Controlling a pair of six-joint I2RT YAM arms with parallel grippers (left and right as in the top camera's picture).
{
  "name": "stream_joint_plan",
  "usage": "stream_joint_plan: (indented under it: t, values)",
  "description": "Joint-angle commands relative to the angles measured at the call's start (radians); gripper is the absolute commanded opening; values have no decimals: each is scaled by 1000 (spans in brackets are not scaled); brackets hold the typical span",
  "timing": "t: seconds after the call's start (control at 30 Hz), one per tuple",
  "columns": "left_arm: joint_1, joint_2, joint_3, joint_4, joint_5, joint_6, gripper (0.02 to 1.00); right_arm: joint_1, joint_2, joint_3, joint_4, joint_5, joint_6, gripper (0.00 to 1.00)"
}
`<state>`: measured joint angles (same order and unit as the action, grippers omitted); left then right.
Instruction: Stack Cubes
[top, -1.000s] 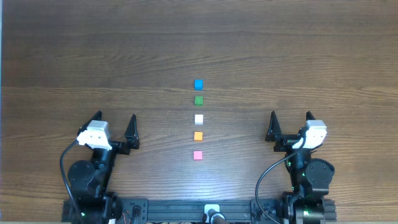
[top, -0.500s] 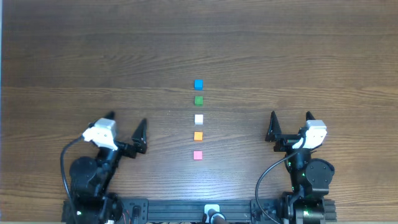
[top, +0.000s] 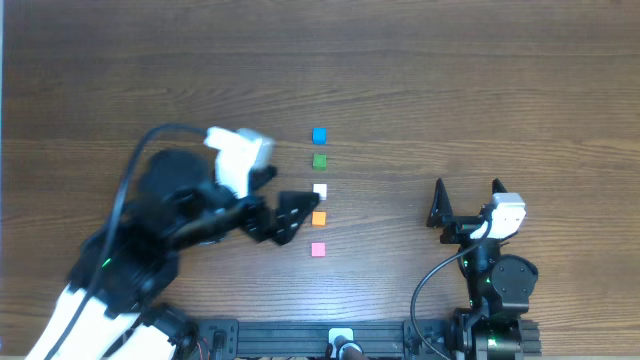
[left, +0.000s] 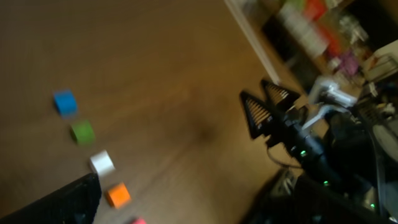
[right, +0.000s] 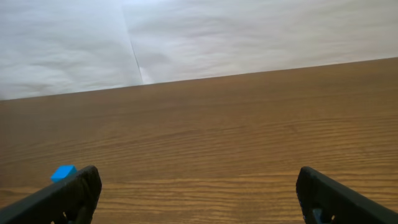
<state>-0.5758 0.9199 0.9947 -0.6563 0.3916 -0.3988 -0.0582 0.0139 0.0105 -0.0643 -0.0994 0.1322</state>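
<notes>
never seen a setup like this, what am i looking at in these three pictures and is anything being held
This is a robot with two arms at a wooden table. One picture looks straight down from above. The other two come from small cameras on each arm's wrist. Five small cubes lie in a row: blue cube, green cube, white cube, orange cube, pink cube. The left gripper is open, stretched out near the white and orange ones. The right gripper is open, close to its base. Nothing is held, and nothing is stacked yet.

Cube row (top: 319, 191) on table (top: 480, 80) — left hand (top: 283, 214) beside, right hand (top: 467, 185) apart.
</notes>
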Motion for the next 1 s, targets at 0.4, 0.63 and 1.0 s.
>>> stream_joint_plan:
  t: [0.4, 0.63, 1.0]
  values:
    - [-333, 496, 17, -201, -307, -599, 996, -6, -8, -5, -3, -8, 2, 991]
    - [-392, 637, 17, -224, -365, -741, 967, -6, -8, -5, -3, -9, 2, 991]
    - [-397, 756, 17, -182, -364, -758, 862, -6, -8, -5, -3, -9, 2, 991]
